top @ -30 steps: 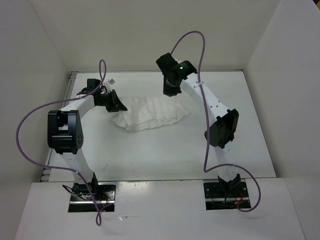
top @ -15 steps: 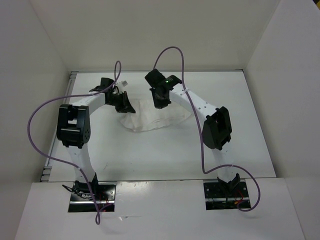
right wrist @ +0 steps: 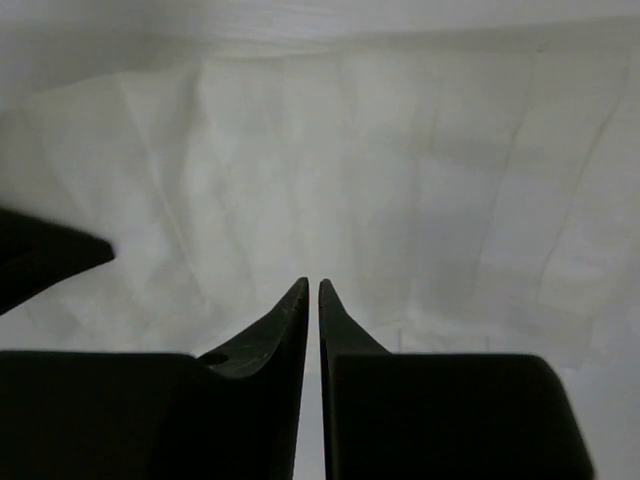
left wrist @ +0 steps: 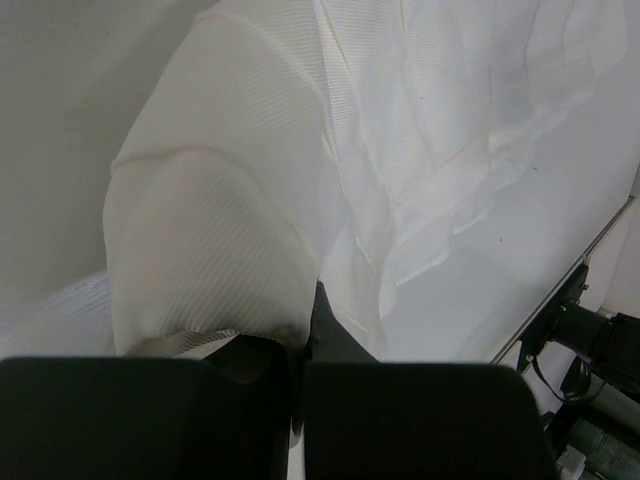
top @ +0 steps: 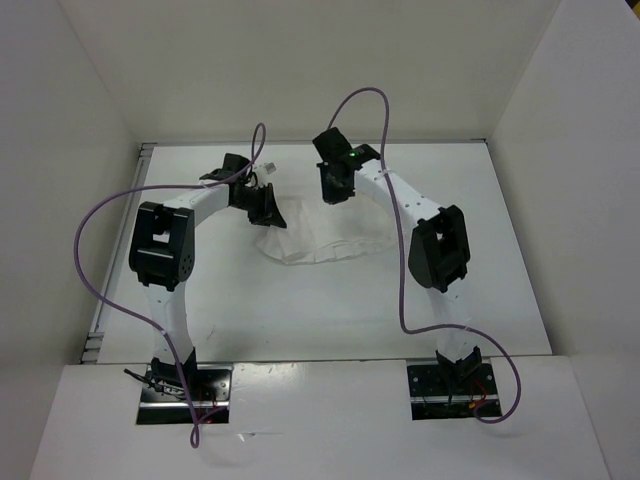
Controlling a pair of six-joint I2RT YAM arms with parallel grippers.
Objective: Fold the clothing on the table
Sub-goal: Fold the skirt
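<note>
The clothing (top: pixel 325 243), white and finely pleated, lies bunched in the middle of the table (top: pixel 480 280). My left gripper (top: pixel 272 215) is shut on the clothing's left edge; that edge is lifted and curls over the rest. The left wrist view shows the pinched fold (left wrist: pixel 220 250) rising from the closed left gripper (left wrist: pixel 305 320). My right gripper (top: pixel 335 195) hovers above the garment's far edge. In the right wrist view the right gripper (right wrist: pixel 312 287) stands slightly open with a thin slit and nothing in it, and the clothing (right wrist: pixel 350 170) lies spread below.
Upright white walls (top: pixel 80 120) close in the left, back and right sides. Purple cables (top: pixel 100 215) loop over both arms. A metal edge (top: pixel 143 160) runs along the table's left side. The left gripper's dark tip (right wrist: pixel 45 258) shows at the left of the right wrist view.
My left gripper has carried the clothing's left edge to the right, bunching the garment narrower. My right gripper has parted its jaws a little, let the fabric go and drawn back toward the far side.
</note>
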